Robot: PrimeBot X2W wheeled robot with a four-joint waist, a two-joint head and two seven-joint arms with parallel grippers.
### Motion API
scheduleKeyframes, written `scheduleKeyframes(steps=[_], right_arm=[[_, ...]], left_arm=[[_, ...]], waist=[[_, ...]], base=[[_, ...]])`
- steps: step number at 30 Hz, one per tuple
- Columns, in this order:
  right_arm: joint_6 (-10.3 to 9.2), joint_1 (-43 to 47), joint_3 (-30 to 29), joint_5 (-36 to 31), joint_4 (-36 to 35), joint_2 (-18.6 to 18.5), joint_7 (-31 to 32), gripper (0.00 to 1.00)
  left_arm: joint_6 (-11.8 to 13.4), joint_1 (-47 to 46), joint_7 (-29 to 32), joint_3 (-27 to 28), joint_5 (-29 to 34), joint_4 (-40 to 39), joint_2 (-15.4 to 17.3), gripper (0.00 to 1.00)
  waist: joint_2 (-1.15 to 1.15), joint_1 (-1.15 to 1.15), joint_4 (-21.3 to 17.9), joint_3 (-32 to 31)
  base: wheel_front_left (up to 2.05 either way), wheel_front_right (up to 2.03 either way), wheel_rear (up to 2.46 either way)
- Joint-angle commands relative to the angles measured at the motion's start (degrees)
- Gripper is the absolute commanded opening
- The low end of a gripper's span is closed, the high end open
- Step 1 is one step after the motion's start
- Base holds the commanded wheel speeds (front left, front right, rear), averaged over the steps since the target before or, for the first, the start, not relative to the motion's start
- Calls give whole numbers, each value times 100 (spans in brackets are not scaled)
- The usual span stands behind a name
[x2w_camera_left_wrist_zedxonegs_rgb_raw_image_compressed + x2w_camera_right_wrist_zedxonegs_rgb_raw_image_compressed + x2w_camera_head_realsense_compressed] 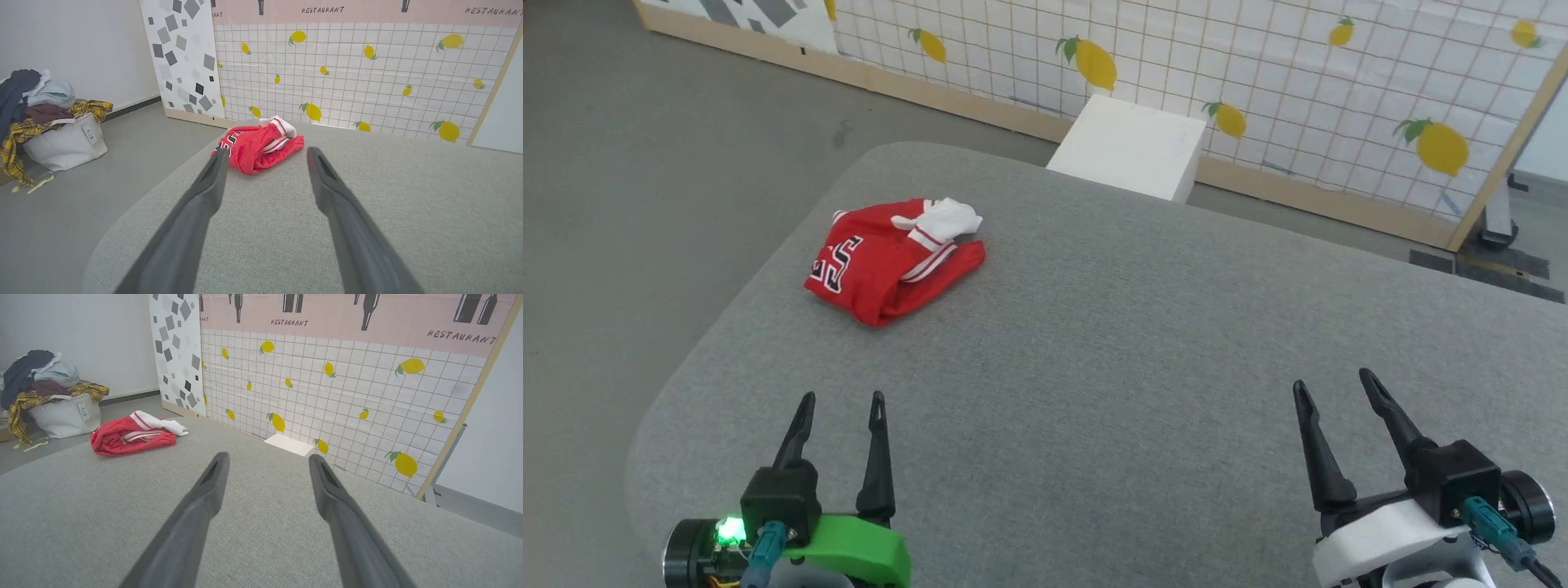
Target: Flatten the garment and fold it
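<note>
At the near edge of the grey fabric-covered bench (1094,384) with rounded corners, the left pincer (841,398), on a green mount, hovers over the near left corner. Its two long dark fingers are spread apart with nothing between them. The right pincer (1332,380), on a white mount, hovers toward the near right side, likewise spread wide and empty. Both point toward the far edge, with bare grey fabric ahead of them. Farther on, close to the far left corner and near the left edge, the crumpled red T-shirt (882,269) lies in a loose heap, well apart from both pincers. A white short sleeve (943,216) with red-and-white striped trim is bunched on top at its far side, and black white-outlined lettering shows on the part facing the left edge. Beyond the far edge a white box (1131,147) stands in front of a white gridded wall panel (1298,73) printed with yellow lemons. Off the left edge, in the left wrist view, a white bag (67,143) heaped with clothes sits on the grey floor (621,204) by the wall.
</note>
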Motion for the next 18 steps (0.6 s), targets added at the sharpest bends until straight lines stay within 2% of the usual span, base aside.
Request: scheduleKeyframes(steps=[1,18], right_arm=[[-6,67,11,-1,-16,7,-73,100],[-7,149,10,5,22,9,-275,100]], left_arm=[[36,78,-63,-19,-17,-31,-18,100],[107,179,-264,-158,-33,-109,-17,100]], waist=[[0,0,76,-11],[0,0,463,-11]], base=[[0,0,0],[0,0,0]])
